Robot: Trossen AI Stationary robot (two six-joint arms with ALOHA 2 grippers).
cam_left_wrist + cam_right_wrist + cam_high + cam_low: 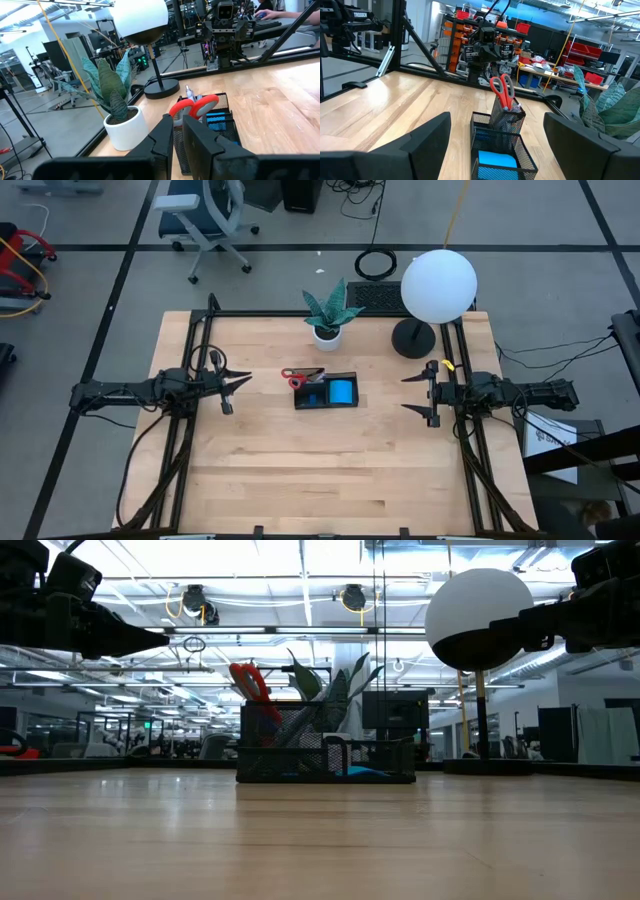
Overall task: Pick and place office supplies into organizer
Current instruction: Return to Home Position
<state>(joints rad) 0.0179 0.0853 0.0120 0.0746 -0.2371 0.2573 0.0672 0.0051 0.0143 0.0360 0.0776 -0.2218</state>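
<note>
The organizer (325,392) is a low black mesh tray standing at the table's middle. Red-handled scissors (297,378) stand upright in its taller left compartment, handles up (502,90). A blue note pad (341,391) lies flat in its right part (495,160). My left gripper (245,377) hovers left of the organizer, raised above the table, fingers together (177,122), holding nothing. My right gripper (405,393) hovers right of the organizer, also raised, fingers wide apart (497,117) and empty. Both point at the organizer.
A potted green plant (328,315) in a white pot stands behind the organizer near the far edge. A lamp with a white globe (438,285) and a black round base (412,338) stands far right. The table's near half (320,480) is bare wood.
</note>
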